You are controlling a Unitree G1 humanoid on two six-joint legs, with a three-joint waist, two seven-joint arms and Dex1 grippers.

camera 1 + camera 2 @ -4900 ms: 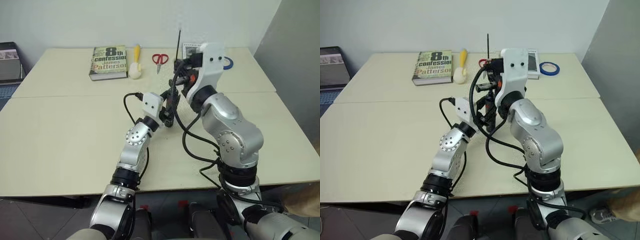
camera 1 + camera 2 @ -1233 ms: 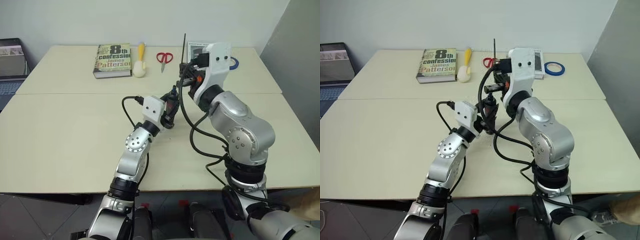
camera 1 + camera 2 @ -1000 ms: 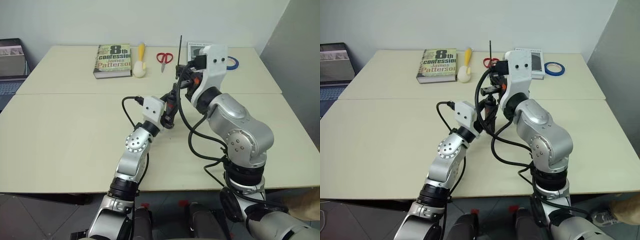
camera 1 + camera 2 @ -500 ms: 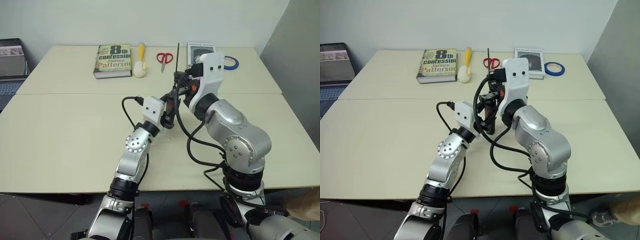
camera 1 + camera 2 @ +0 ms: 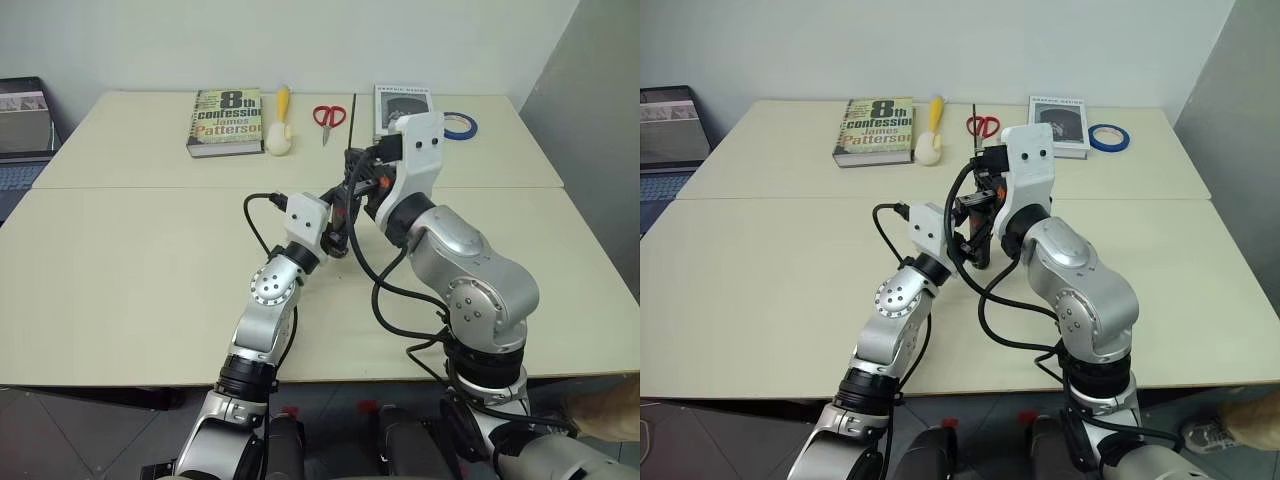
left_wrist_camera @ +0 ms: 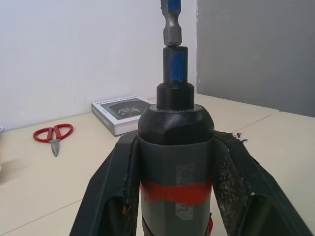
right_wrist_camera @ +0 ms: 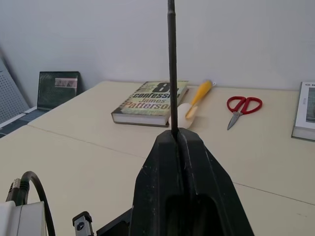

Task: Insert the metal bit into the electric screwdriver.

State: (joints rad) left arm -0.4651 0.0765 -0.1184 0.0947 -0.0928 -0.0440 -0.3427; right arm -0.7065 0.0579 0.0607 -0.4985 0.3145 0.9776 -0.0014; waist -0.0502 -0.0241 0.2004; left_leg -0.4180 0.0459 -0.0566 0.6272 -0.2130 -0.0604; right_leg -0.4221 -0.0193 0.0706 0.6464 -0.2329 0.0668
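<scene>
Down comes your right gripper since five seconds ago: the metal bit it carries used to poke well above the far table edge, and now its top sits lower, level with the scissors in the left eye view.

Sweeping from the left of the frame: a laptop at the far left edge, off the table. Upper left of centre, the "8th Confession" paperback, and just beside it on its right the yellow-handled brush. Next come the red-handled scissors, then a grey booklet, then a roll of blue tape at the upper right.

At centre frame your left gripper is clamped on the electric screwdriver, both black fingers pressed to the body at the red band, nose pointing up. A blue-marked adapter stands in its chuck.

Just right of that, your right gripper is pinched tight on the metal bit, the thin rod standing upright from between the fingertips. In the left wrist view the bit's lower hex end sits right above the adapter; I cannot tell whether they are touching or apart.
</scene>
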